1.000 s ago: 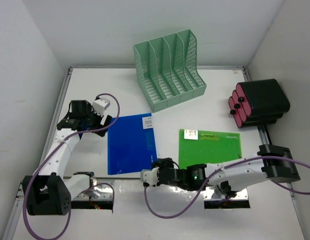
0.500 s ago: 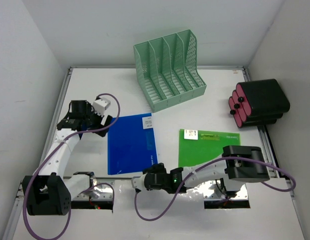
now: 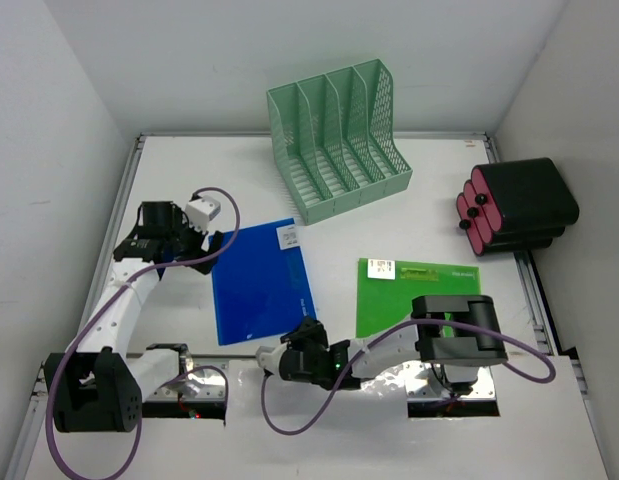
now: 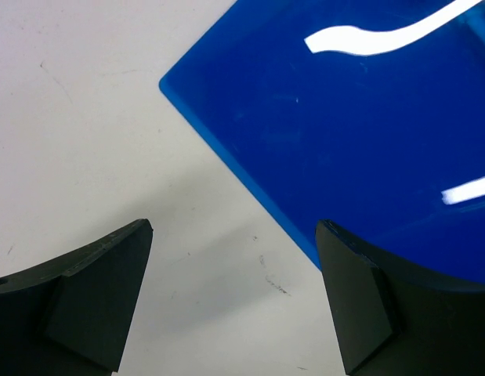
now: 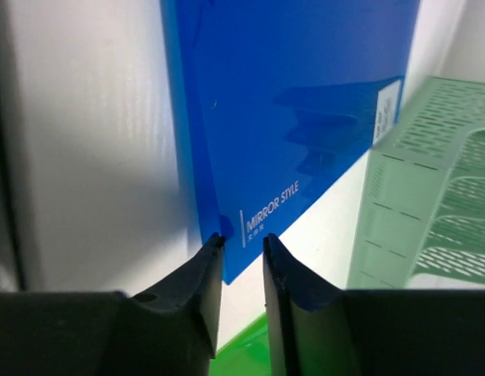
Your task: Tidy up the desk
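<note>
The left arm (image 3: pixel 114 310) runs up the 9 o'clock side of the desk (image 3: pixel 429 200), a large white tabletop with thin metal rails that fills most of the overhead view. The left gripper (image 3: pixel 211 238) sits at 10 o'clock of the blue folder (image 3: pixel 259 285). In the left wrist view, this gripper (image 4: pixel 234 229) has its fingers (image 4: pixel 101 298) spread wide over bare desk (image 4: pixel 85 117). A corner of the blue folder (image 4: pixel 367 117) lies between them, its edge running under the right finger, and nothing is held.

The blue folder lies flat near the middle of the desk, slightly skewed, with a white label (image 3: pixel 287 235) at its 1 o'clock corner. The mint-green slotted file rack (image 3: pixel 334 150) stands at 12 o'clock of it, apart.

The right gripper (image 3: pixel 306 330) meets the blue folder's 5 o'clock corner. In the right wrist view, the fingers (image 5: pixel 199 290) of this gripper (image 5: pixel 242 239) are drawn close, leaving a narrow gap. The corner of the blue folder (image 5: pixel 289 102), printed "MIRROR STYLE", sits at their tips. I cannot tell whether they pinch it. White desk (image 5: pixel 93 157) lies at 9 o'clock and the file rack (image 5: pixel 430 196) at 3 o'clock.

The green folder (image 3: pixel 424 290) lies flat at 3 o'clock of the blue one, just beside it. Partly off the desk's 3 o'clock edge rests a black drawer unit with red fronts and round black knobs.
</note>
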Action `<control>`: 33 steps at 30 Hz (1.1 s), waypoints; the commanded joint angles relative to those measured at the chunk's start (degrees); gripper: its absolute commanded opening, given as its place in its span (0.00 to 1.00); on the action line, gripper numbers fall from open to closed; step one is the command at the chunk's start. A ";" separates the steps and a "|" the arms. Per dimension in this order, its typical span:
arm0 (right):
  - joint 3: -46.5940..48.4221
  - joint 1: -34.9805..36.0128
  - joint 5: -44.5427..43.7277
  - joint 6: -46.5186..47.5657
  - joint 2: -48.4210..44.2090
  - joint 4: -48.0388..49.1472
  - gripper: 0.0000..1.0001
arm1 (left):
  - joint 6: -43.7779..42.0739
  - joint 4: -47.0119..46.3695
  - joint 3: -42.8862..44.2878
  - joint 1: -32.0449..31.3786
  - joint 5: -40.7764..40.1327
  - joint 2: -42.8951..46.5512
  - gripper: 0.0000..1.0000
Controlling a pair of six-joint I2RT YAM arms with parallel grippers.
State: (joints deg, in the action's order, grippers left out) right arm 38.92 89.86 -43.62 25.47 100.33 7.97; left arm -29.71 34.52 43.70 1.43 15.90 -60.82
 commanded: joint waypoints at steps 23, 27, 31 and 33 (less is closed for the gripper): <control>-4.72 4.27 -14.93 23.93 11.92 44.08 0.00 | -5.43 -1.13 0.41 -0.11 4.40 2.71 0.83; -5.08 2.25 -10.18 17.25 4.18 37.65 0.00 | -10.44 -0.33 1.38 -0.11 6.07 6.23 0.83; -5.87 0.23 -7.37 16.36 -1.00 37.83 0.00 | -16.06 -0.43 1.65 -0.11 6.77 10.53 0.83; -5.87 -1.18 -6.40 15.75 -1.98 37.65 0.00 | -21.42 1.68 1.74 -0.11 8.96 11.42 0.83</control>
State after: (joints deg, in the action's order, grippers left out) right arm 33.54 89.32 -53.25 44.73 100.53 46.28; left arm -42.61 35.16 43.20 1.43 21.08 -51.42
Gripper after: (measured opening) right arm 0.002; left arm 0.829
